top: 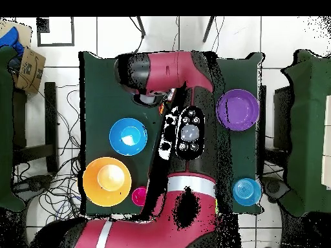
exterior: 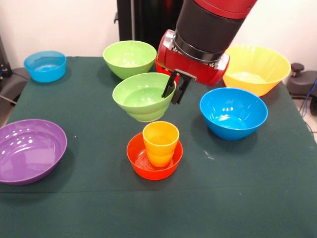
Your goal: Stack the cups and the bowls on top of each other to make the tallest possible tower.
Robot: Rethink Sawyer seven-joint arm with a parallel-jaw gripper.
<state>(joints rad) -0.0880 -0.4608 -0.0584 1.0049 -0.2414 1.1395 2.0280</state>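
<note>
While the red and black arm (exterior: pixel 210 25) fills the top of the front view, the green cloth table (exterior: pixel 257 198) beneath it carries everything else. Biggest of the bowls is the large yellow bowl (exterior: pixel 257 68), upright at the far right corner, just behind the large blue bowl (exterior: pixel 233 112). At the left edge sits the wide purple bowl (exterior: pixel 29 150), shallow and mouth up. A large green bowl (exterior: pixel 130 58) stands at the far middle, and a small blue bowl (exterior: pixel 45 65) at the far left corner.

A second green bowl (exterior: pixel 143 96) hangs clear of the cloth, tilted so its mouth faces up and somewhat toward the camera, its base pointing down at the stack below. The gripper (exterior: pixel 175 88) has its two dark fingers closed over this bowl's right rim, one finger inside and one outside.

Directly under it, near the table's middle, the orange bowl (exterior: pixel 154 156) rests mouth up with the yellow-orange cup (exterior: pixel 160 143) standing upright inside it, long axis vertical, open end up.

From overhead, the arm hides the centre; a pink-magenta cup (top: pixel 139 196) shows just beside the yellow bowl.
</note>
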